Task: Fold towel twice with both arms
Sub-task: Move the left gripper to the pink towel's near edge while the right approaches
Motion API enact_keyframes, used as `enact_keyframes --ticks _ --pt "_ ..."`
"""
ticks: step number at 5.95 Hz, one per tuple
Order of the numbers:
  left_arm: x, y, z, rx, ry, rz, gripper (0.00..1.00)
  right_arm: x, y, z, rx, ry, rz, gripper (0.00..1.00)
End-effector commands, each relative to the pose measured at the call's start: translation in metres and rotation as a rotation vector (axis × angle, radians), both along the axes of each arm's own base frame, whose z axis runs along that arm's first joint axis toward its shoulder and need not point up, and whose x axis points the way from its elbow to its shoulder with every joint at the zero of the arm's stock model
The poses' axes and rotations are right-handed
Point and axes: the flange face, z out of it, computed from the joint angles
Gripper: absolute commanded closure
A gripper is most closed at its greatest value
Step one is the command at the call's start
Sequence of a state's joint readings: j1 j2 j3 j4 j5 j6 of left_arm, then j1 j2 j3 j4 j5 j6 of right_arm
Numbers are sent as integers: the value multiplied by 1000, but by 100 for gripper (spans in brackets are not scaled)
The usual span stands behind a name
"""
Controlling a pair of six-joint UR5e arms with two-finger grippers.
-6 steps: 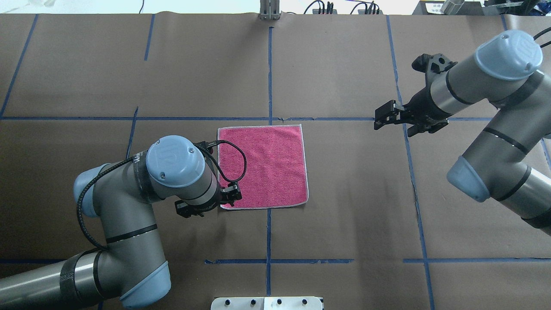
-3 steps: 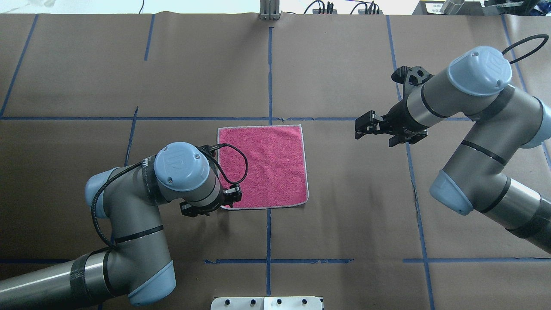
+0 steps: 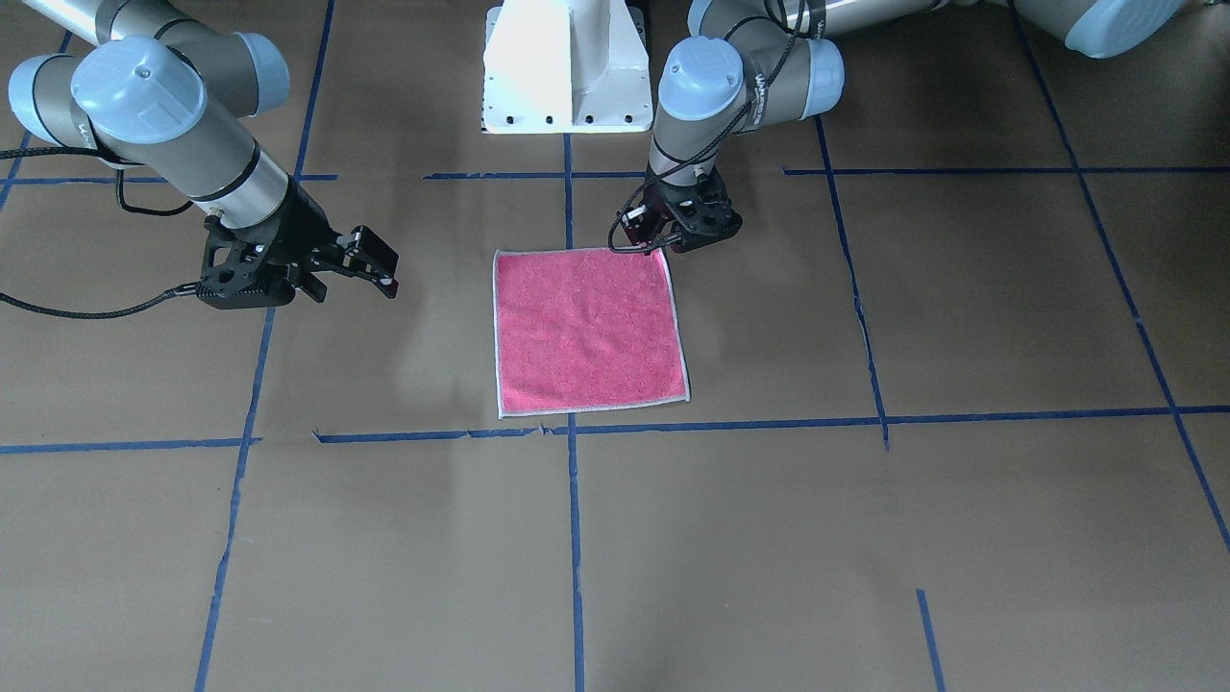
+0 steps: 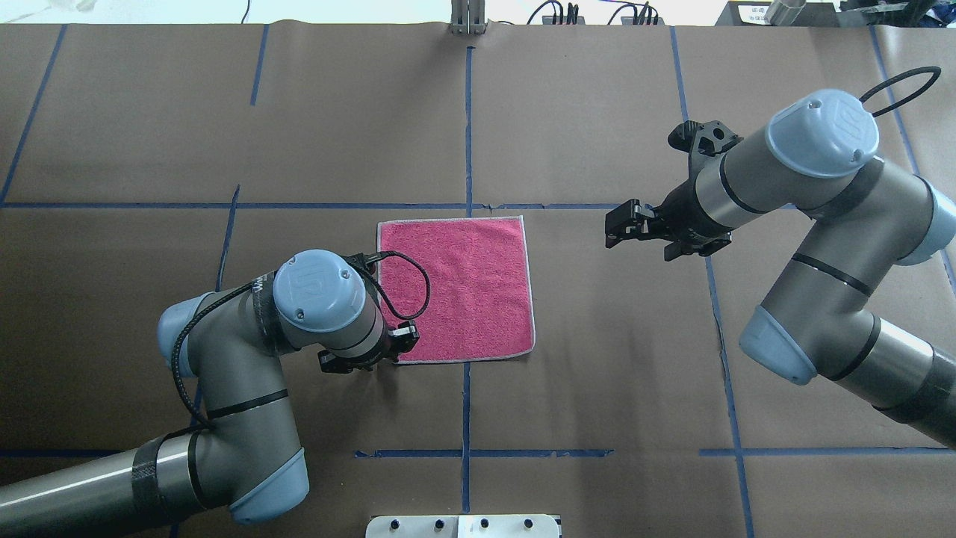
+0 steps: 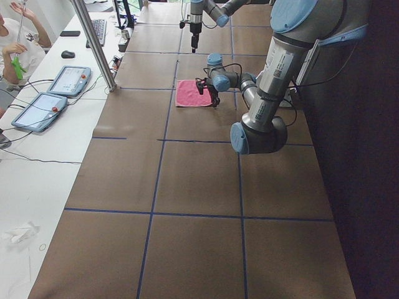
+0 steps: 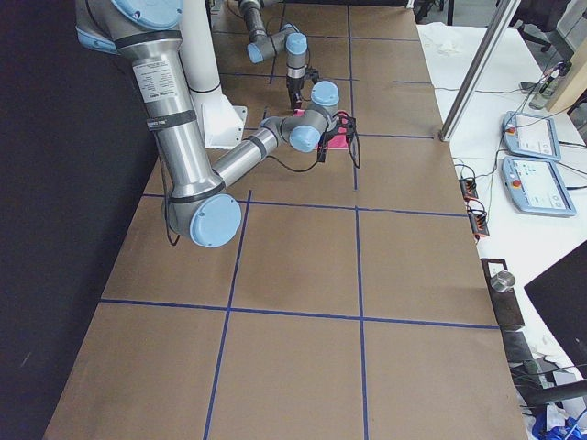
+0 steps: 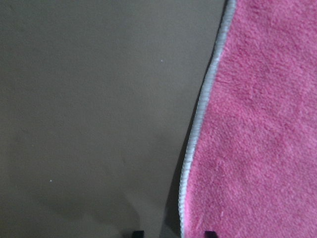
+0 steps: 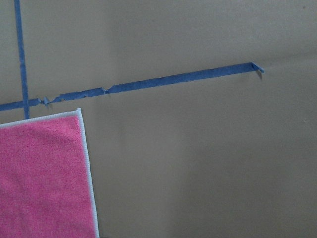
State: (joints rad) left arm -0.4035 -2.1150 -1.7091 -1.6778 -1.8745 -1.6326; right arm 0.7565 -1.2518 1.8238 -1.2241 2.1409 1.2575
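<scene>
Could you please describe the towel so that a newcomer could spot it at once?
On the brown table gridded with blue tape, look near the centre, where two tape lines cross. The towel lies flat there: a square, the only pink-red thing in sight, with a light grey edge.

Overhead and front cameras are facing each other, looking down on the towel (image 4: 478,291); side cameras are viewing along the table (image 5: 199,174); wrist cameras are sitting close.
</scene>
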Motion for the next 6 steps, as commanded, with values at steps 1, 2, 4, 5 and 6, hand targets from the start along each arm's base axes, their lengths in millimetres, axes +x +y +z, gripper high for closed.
enact_keyframes --ticks 1,2,4,5,6 --pt "1 0 2 -2 -2 -1 69 0 0 -1 -1 -2 0 0" --pt "1 0 2 2 -2 2 90 -1 1 -1 -2 0 1 0" --pt "-2 -4 -2 11 16 -2 100 -14 10 0 9 12 -7 0" --pt "-5 -7 -4 12 22 -9 100 -26 19 0 -29 15 14 0" --pt "-10 -11 -9 17 32 -17 100 -53 36 -11 -62 11 32 0"
